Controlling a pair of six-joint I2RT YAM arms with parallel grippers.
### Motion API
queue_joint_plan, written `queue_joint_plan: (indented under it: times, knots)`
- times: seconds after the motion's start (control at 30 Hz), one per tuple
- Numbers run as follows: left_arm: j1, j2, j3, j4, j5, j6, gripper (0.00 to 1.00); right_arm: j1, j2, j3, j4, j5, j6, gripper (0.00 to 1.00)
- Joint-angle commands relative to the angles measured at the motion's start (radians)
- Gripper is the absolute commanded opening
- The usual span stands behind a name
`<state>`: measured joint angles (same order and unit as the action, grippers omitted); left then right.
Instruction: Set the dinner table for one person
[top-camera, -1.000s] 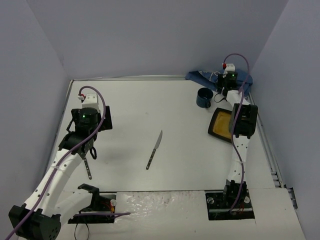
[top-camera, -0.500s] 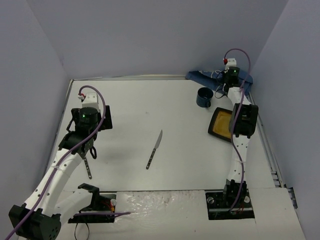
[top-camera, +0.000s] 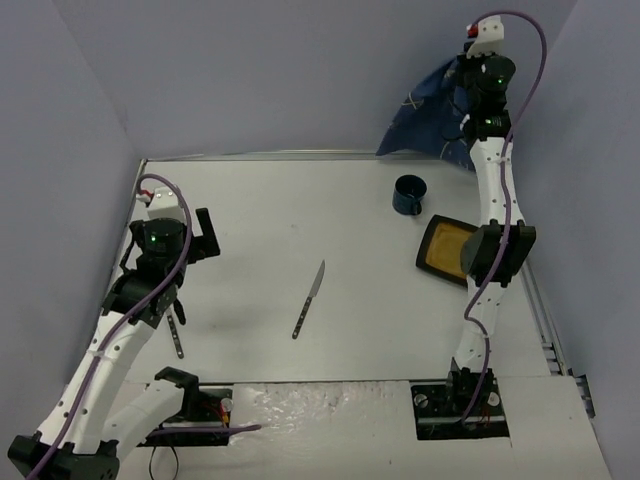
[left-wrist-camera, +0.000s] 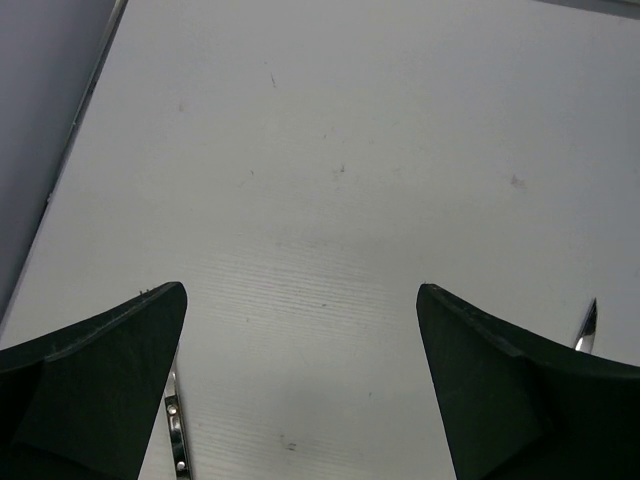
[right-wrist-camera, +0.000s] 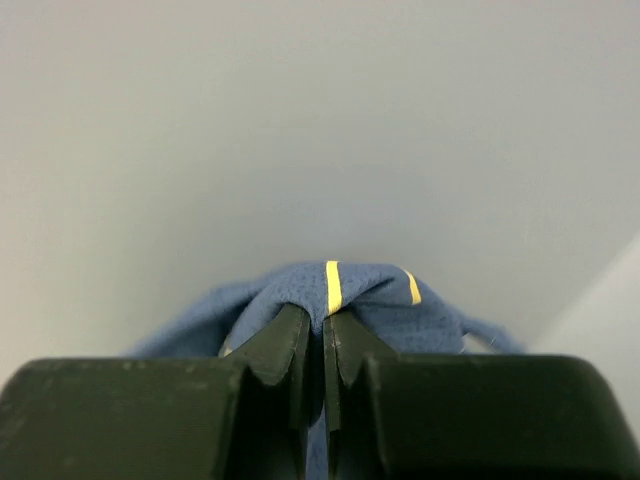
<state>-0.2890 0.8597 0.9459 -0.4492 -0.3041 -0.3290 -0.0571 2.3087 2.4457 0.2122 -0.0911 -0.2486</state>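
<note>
The white dinner table (top-camera: 260, 220) fills the top view. My right gripper (top-camera: 463, 98) is raised high at the back right, shut on a dark blue cloth (top-camera: 420, 115) that hangs off the table's far corner. In the right wrist view the jaws (right-wrist-camera: 325, 325) pinch a fold of the cloth (right-wrist-camera: 370, 290) with yellow stripes. A knife (top-camera: 310, 299) lies mid-table. A dark mug (top-camera: 408, 195) and a yellow dark-rimmed plate (top-camera: 445, 250) sit at the right. My left gripper (top-camera: 170, 308) is open and empty over the left side, with bare table (left-wrist-camera: 330, 150) between its jaws (left-wrist-camera: 300, 295).
A metal utensil (top-camera: 177, 340) lies just below my left gripper and shows beside the left finger (left-wrist-camera: 176, 430). The knife tip (left-wrist-camera: 587, 326) peeks past the right finger. Grey walls enclose the table on three sides.
My right gripper has risen from the table's far right corner, lifting the blue cloth high against the back wall. My left arm has shifted slightly left.
</note>
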Motion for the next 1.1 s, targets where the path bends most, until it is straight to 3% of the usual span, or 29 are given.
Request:
queue_joint_plan:
  times: [0.0,0.17,0.3,0.53,0.87,1.07]
  knots:
    - [-0.004,-0.051,0.138,-0.043,0.003,-0.05,0.97,0.158,-0.209,0.097,0.206,-0.11,0.006,0.0]
    - [-0.004,-0.113,0.186,-0.095,0.004,-0.053,0.97,0.314,-0.301,0.086,0.272,-0.176,0.037,0.0]
    - [-0.004,-0.169,0.21,-0.14,-0.007,-0.054,0.97,0.532,-0.388,0.03,0.281,-0.187,-0.004,0.0]
    - [-0.004,-0.228,0.255,-0.231,0.008,-0.037,0.97,0.77,-0.482,-0.248,0.298,-0.013,-0.047,0.0]
    - [-0.004,-0.201,0.205,-0.29,0.062,-0.035,0.97,0.904,-0.324,-0.4,0.026,0.414,0.101,0.0]
    - [-0.004,-0.093,0.096,-0.247,0.157,-0.056,0.97,0.845,-0.213,-0.575,-0.072,0.427,0.361,0.0]
